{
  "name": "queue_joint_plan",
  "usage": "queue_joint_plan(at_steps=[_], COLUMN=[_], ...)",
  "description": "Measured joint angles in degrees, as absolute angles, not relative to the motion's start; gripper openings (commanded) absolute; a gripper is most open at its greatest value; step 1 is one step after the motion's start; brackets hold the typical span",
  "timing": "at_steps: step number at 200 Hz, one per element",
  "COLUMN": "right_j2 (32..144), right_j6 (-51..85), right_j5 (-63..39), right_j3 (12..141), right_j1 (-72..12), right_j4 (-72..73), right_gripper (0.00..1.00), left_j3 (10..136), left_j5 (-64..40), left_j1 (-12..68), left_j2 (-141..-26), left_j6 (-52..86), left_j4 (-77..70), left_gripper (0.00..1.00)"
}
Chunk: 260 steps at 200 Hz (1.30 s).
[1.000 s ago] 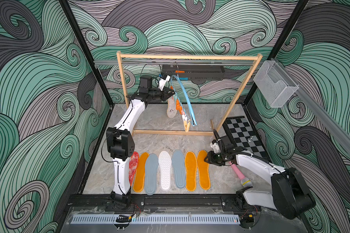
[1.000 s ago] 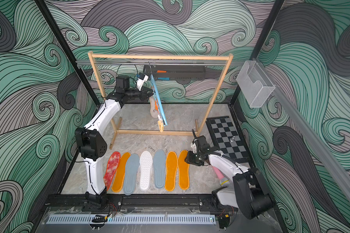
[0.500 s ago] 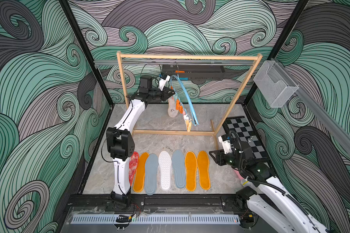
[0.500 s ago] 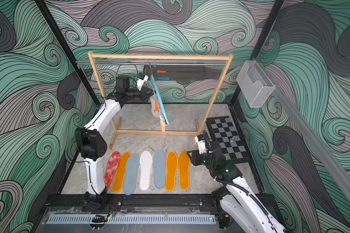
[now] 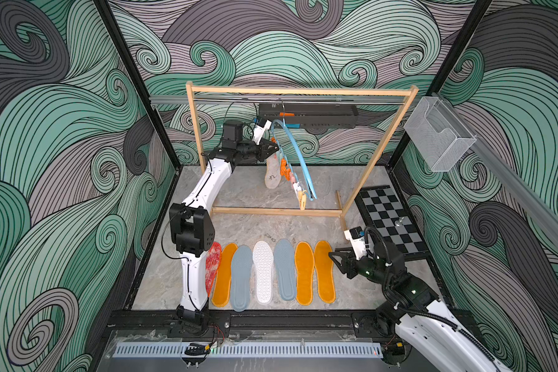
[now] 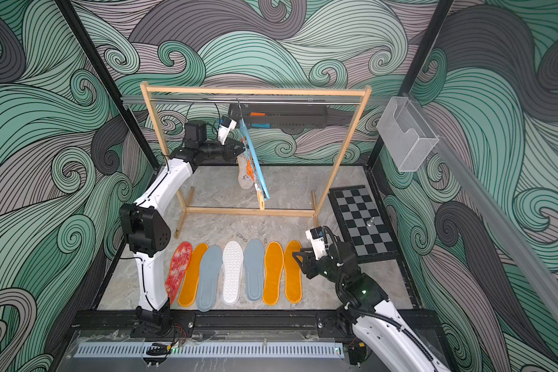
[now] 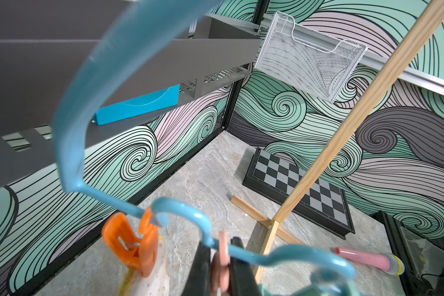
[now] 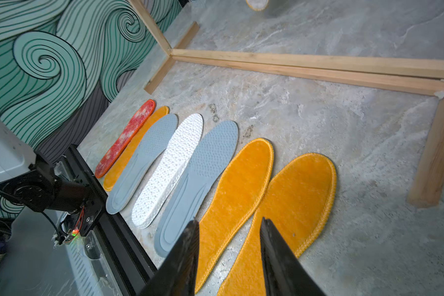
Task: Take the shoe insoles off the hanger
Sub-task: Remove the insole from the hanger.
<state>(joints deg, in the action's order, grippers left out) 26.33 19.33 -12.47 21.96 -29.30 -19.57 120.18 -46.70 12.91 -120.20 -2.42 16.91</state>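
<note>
Pale felt insole (image 5: 273, 172) on hanger (image 5: 303, 164): light, floppy; pinch just below orange clip (image 7: 128, 246). Left gripper (image 7: 219, 246) clamped on pink clip (image 7: 222, 258); right gripper (image 8: 228, 221) part-open, empty.

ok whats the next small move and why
Probably open the left hand to free it for the pale insole: it alone hangs from an orange clip on the hanger, the other insoles lie on the floor, and the left hand is shut on a pink clip.
</note>
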Motion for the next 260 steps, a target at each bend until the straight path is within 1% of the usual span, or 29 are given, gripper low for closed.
queue_joint_plan(at_steps=[71,117,152,244,251,260], right_j2=[20.29,9.65,3.7,5.32,5.32,5.32], right_j6=[21.04,24.18,24.67,24.75,24.75,24.75], right_j5=[-13.69,-16.58,-17.06,-17.08,-17.1,-17.08], right_j3=[19.0,10.39,8.82,8.82,8.82,8.82], right_j1=[-29.3,-29.39,-29.58,-29.67,-29.67,-29.67], right_j4=[-19.0,-19.29,-19.44,-19.0,-19.0,-19.0], right_gripper=[0.41,0.41,0.41,0.41,0.41,0.41], left_j3=[120.18,120.18,120.18,120.18,120.18,120.18], left_j5=[-46.65,-46.5,-46.48,-46.26,-46.13,-45.84], left_j1=[13.1,13.28,13.28,13.41,13.61,13.67], left_j2=[-120.2,-120.2,-120.2,-120.2,-120.2,-120.2], left_j6=[-2.44,-2.52,-2.55,-2.57,-2.59,-2.63], left_j4=[16.93,16.95,16.97,17.21,17.23,17.32], left_gripper=[0.0,0.0,0.0,0.0,0.03,0.1])
